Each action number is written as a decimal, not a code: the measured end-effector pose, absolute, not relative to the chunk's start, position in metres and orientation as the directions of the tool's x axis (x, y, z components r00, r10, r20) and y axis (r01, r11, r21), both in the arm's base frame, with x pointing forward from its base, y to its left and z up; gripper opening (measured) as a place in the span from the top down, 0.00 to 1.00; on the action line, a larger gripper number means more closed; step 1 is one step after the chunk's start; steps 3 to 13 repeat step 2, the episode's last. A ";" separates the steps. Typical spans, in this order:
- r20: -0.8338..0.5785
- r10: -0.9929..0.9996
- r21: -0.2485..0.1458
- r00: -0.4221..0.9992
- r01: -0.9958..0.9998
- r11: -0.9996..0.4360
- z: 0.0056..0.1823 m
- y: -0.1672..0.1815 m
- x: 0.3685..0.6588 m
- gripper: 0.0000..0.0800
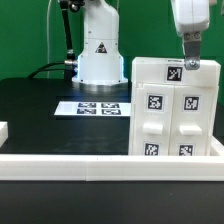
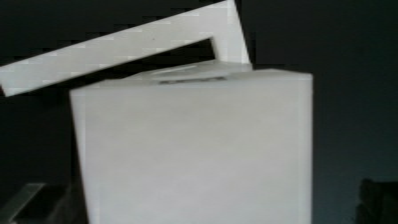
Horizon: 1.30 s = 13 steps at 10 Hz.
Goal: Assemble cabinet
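1. The white plastic box-like cabinet body [image 1: 173, 107] stands upright on the black worktop [image 1: 40, 110], at the front corner on the exterior view's right, just behind the white raised rail [image 1: 70, 166] that runs along the worktop's front edge
2. The face of the cabinet turned to the exterior camera carries several square black-and-white marker tags and small raised knobs on its door panels
3. The robot's pincer [image 1: 188, 63] hangs from above at the top edge of the cabinet; its silver fingers [image 1: 185, 50] reach down to the topmost tag
4. Pincer state: open; neither view shows a firm hold on the cabinet
5. In the wrist view a large white block [image 2: 192, 145] fills most of the picture, with a white L-shaped part [image 2: 134, 50] lying tilted at its far edge; which part of the cabinet this is cannot be told
6. The flat white marker board [image 1: 93, 107] lies on the worktop near its rear edge, well apart from the cabinet
7. The white robot base [image 1: 99, 48], with a triangle warning sticker, stands at the rear edge directly behind the marker board
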<state>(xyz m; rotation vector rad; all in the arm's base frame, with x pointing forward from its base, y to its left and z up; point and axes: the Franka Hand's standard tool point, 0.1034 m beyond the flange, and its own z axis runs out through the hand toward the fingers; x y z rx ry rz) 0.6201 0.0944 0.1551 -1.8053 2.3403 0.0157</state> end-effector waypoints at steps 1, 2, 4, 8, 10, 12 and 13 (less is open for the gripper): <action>-0.156 -0.958 -0.104 -0.241 -0.960 0.259 0.155 0.095 0.620 0.03; -0.160 -0.957 -0.103 -0.240 -0.961 0.258 0.155 0.096 0.620 0.00; -0.160 -0.957 -0.103 -0.240 -0.961 0.258 0.155 0.096 0.620 0.00; -0.160 -0.957 -0.103 -0.240 -0.961 0.258 0.155 0.096 0.620 0.00; -0.160 -0.957 -0.103 -0.240 -0.961 0.258 0.155 0.096 0.620 0.00; -0.160 -0.957 -0.103 -0.240 -0.961 0.258 0.155 0.096 0.620 0.00; -0.160 -0.957 -0.103 -0.240 -0.961 0.258 0.155 0.096 0.620 0.00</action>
